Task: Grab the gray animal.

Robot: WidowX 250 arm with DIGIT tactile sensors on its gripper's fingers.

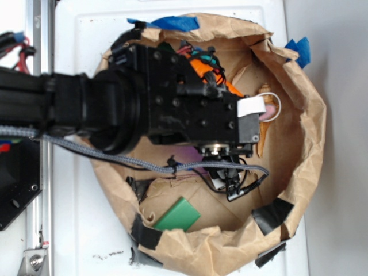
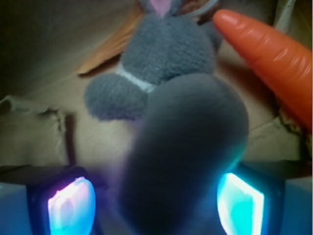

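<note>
Close up in the wrist view, one gray animal (image 2: pixel 168 63) lies on the brown paper, its pink-lined ear toward the top edge and a big blurred limb reaching down between the two fingers. Gripper (image 2: pixel 156 200) stands wide; the lit pads (image 2: pixel 71 205) glow blue-white at left and right, with the blurred gray limb filling the gap between them. Whether either pad touches the plush cannot be told through the blur.

One orange carrot (image 2: pixel 274 58) lies just beside the rabbit, tip close to its head, slanting down to the right edge.

Exterior view: the black arm (image 1: pixel 115 103) reaches in from the left, level over a crumpled paper bag (image 1: pixel 305 132) rolled down into a bowl shape, wrist pointing downward into it. The arm hides the rabbit almost wholly; only a pink bit shows by a white cord loop. One green block (image 1: pixel 178 215) rests on the bag floor, well apart from the gripper. Blue tape (image 1: pixel 175 23) and black tape patch the bag rim.
</note>
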